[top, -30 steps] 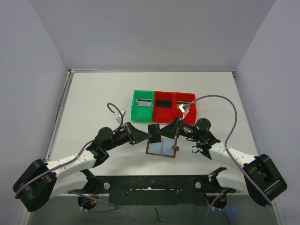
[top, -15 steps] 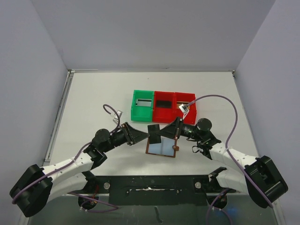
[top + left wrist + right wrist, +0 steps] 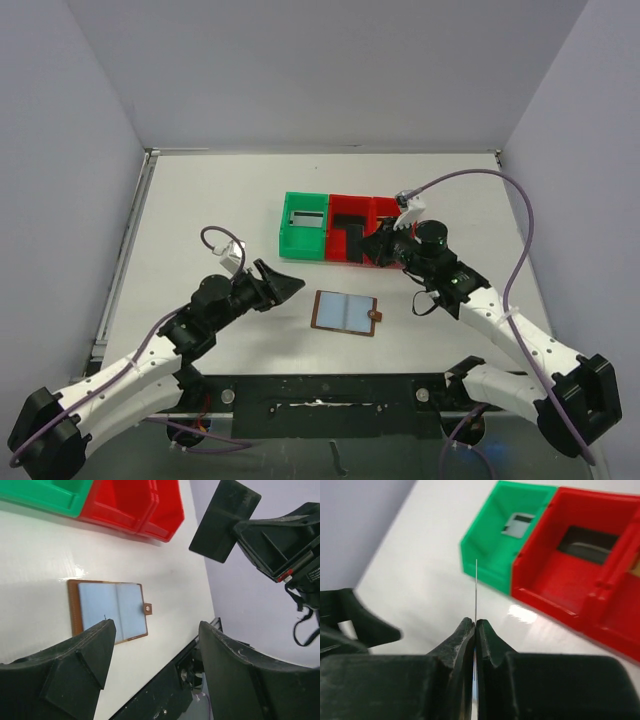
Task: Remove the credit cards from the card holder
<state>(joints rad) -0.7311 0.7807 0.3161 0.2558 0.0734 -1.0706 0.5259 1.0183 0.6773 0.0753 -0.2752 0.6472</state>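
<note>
Left gripper (image 3: 288, 283): jaws apart, empty, just left of card holder | card holder (image 3: 345, 312): open flat on table, pale pockets up | right gripper (image 3: 474, 625): clamped on one credit card (image 3: 224, 520), raised near red bins (image 3: 352, 199).

left claw (image 3: 156, 635) spread wide, right claw (image 3: 474, 623) pinched closed.

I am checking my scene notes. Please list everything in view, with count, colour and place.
table: 1, white, under everything
green bin: 1, green, far side, left end of the row
red bins: 2, red, joined beside it
card holder: 1, brown, pale blue inside, open, near middle
credit cards: 4, grey, tan and dark; one in the green bin, one in each red bin, a fourth gripped
left gripper: 1, black, open, empty
right gripper: 1, black, shut on a card
</note>
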